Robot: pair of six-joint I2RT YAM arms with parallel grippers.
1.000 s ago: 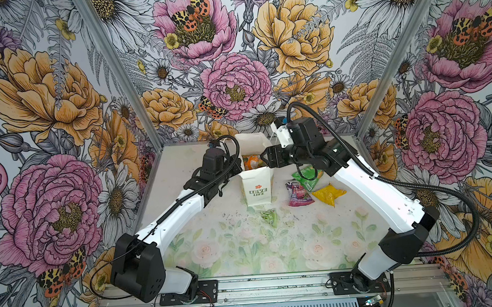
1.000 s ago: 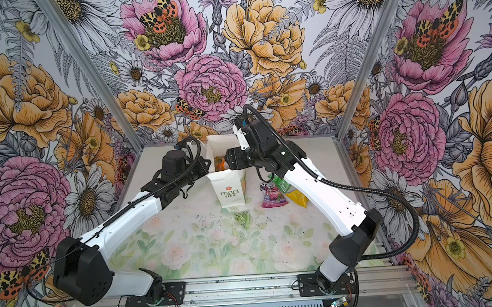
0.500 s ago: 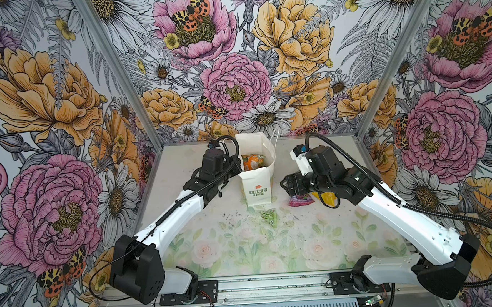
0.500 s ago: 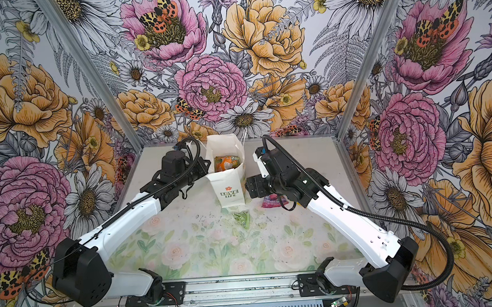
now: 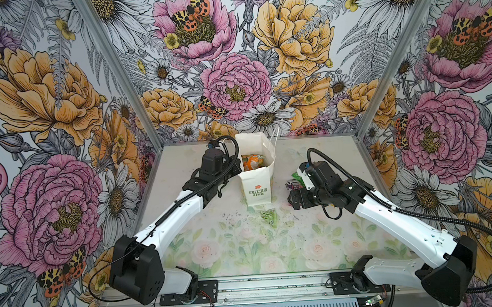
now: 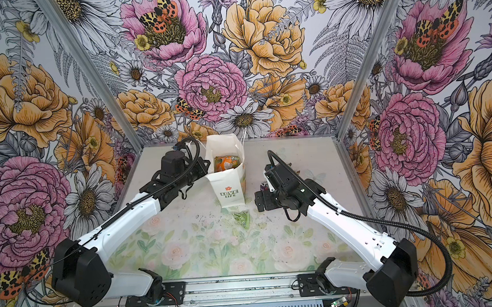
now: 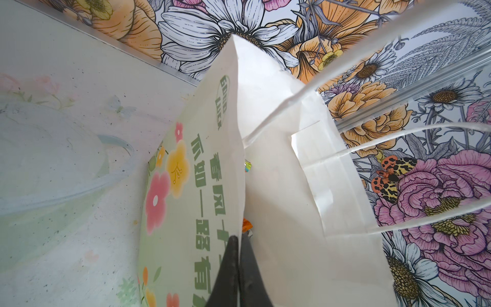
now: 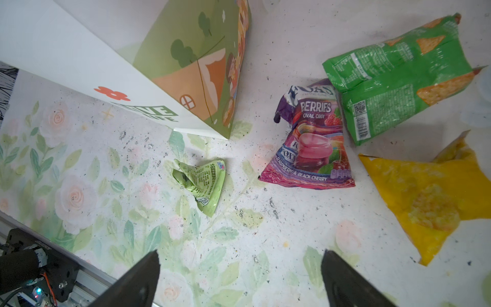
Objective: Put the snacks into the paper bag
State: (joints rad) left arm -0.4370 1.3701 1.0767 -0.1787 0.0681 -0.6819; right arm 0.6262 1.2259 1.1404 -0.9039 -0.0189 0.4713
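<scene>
The white paper bag (image 5: 256,185) (image 6: 230,189) stands upright at the back middle, with an orange-white snack (image 5: 252,162) (image 6: 227,162) lying inside. My left gripper (image 7: 240,239) is shut on the bag's left wall at the rim, one finger outside and one inside. My right gripper (image 8: 240,256) hangs open and empty over the mat, right of the bag. Ahead of it lie a small pale green packet (image 8: 202,183) (image 5: 269,216), a purple-pink berries packet (image 8: 310,143), a green packet (image 8: 398,79) and a yellow packet (image 8: 430,196). In both top views the right arm hides most of these.
Flowered walls close the back and both sides. A metal rail (image 5: 275,288) carrying both arm bases runs along the front edge. Dark crumbs are scattered over the mat (image 5: 244,246) near the bag's foot.
The right gripper has pulled away from the bag's mouth, moved right and down toward the table, and opened wide. The orange-white snack stays in the bag. The left arm has not moved.
</scene>
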